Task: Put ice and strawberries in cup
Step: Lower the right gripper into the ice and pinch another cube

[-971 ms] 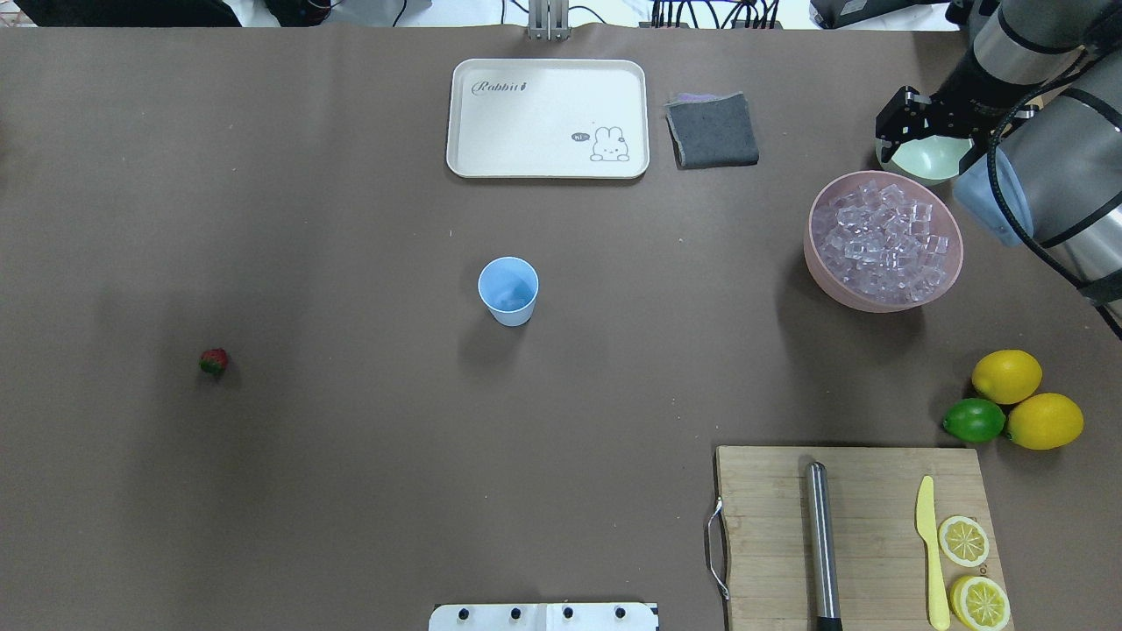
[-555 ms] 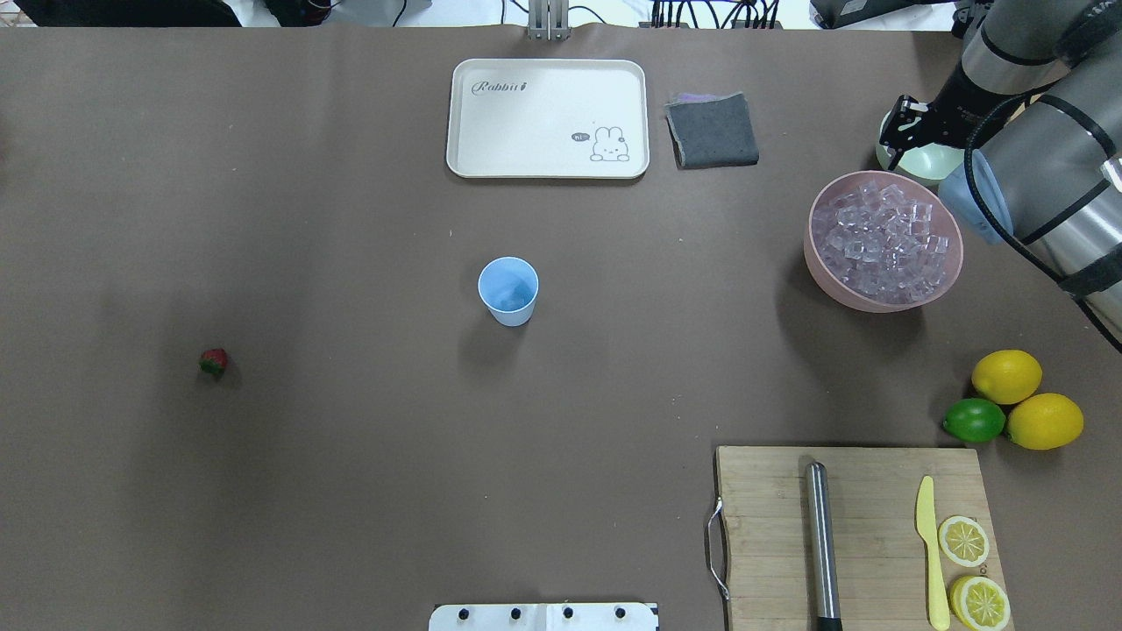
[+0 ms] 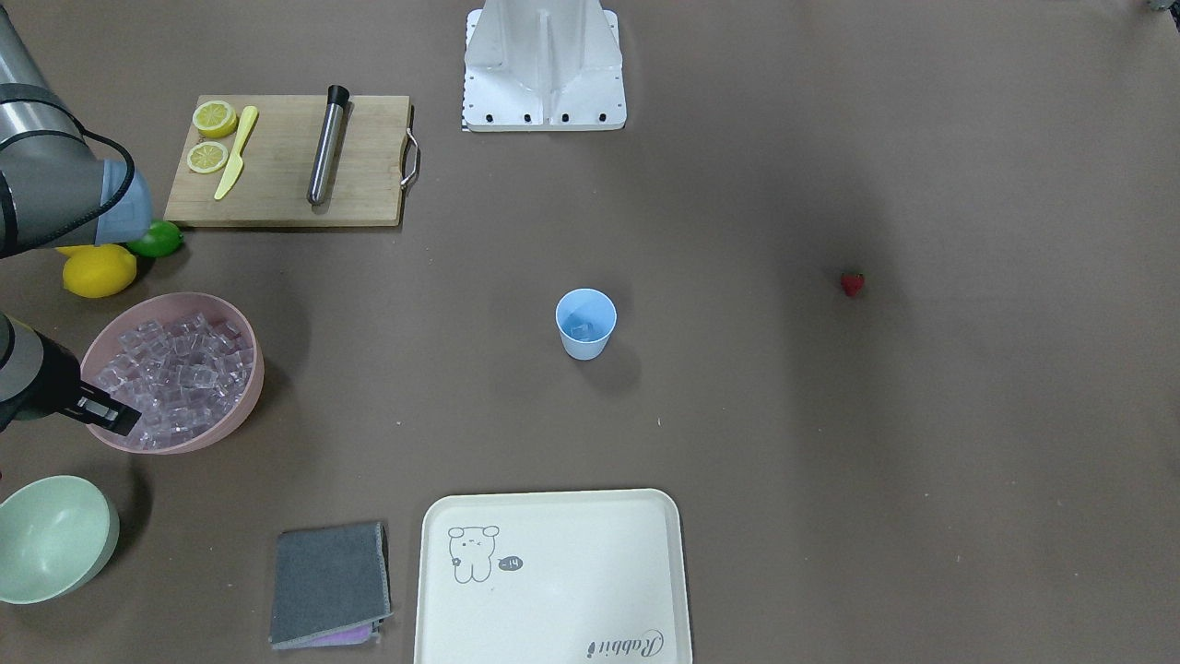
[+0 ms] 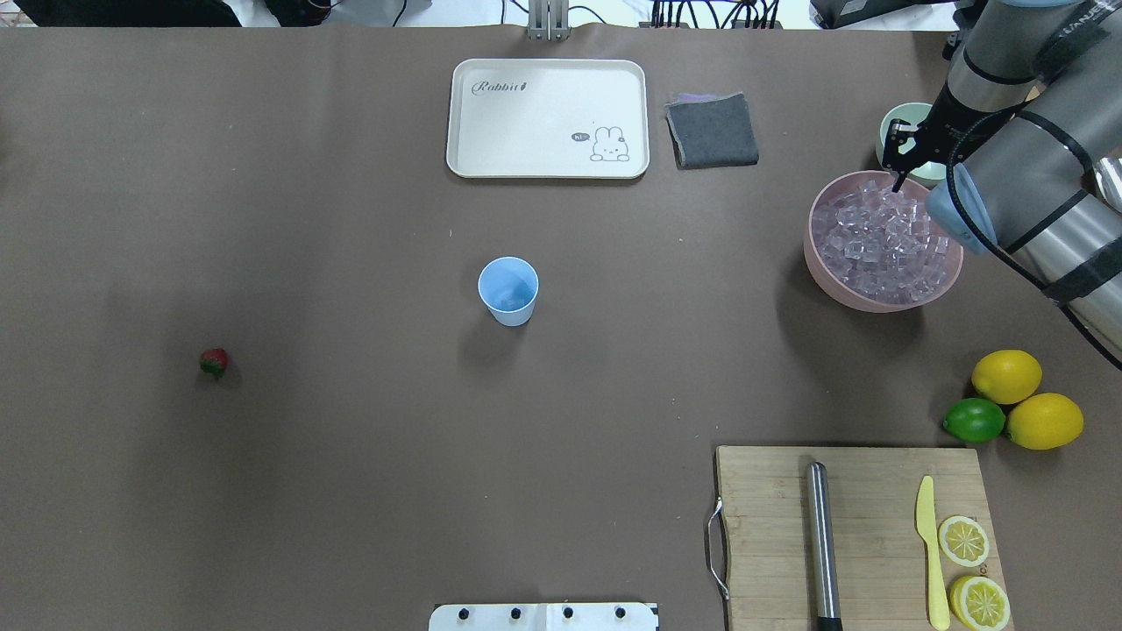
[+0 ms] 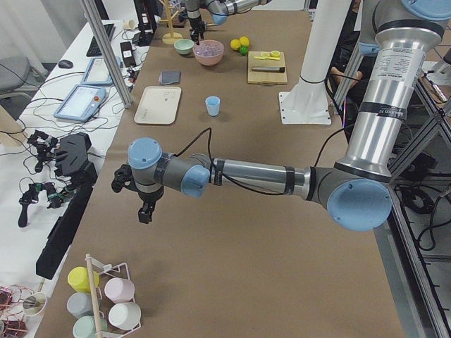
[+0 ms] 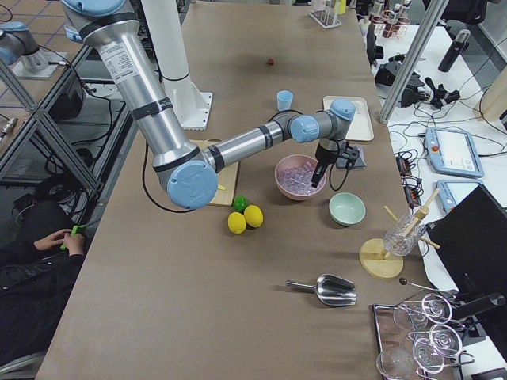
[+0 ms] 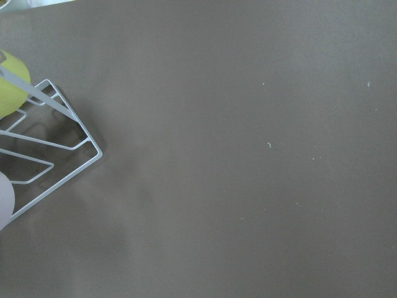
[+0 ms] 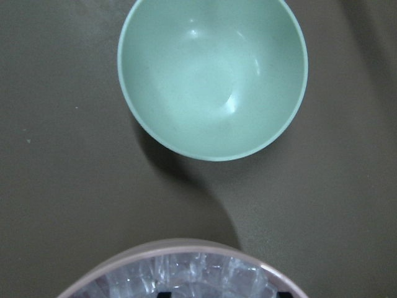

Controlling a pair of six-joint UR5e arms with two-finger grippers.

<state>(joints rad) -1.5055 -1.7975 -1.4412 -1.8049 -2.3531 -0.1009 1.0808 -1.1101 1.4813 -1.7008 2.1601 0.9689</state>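
Overhead exterior showed the brown table cover point(image 4: 351, 219) running wide and mostly bare. The cup point(image 4: 508, 291) stood upright near the middle, and the front-facing view caught a clear glint at its bottom. The strawberry point(image 4: 213, 361) lay alone well to its left, on open cover.

Over on the right, the ice point(image 4: 881, 241) filled the pink bowl point(image 4: 807, 241) in a heap. The right gripper point(image 4: 898, 171) hung fingers-down at that bowl's far rim, just in front of the pale green bowl point(image 4: 901, 121). I could not tell whether its fingers were apart or together, or whether they met the ice.

A cream tray point(image 4: 548, 118) and a folded grey cloth point(image 4: 712, 131) sat along the far edge. Near the robot lay a wooden cutting board point(image 4: 859, 535), with 2 lemons point(image 4: 1006, 375) and 1 lime point(image 4: 973, 420) beside it.

From the left end of the table, the left gripper point(image 5: 146, 208) hovered over bare cover near a wire mug rack point(image 5: 99, 303), well apart from the cup. Its fingers' spread could not be judged.

Room-wise, a white bench point(image 5: 77, 102) with tablets ran alongside, and a metal scoop point(image 6: 325, 289) lay at the table's right end.
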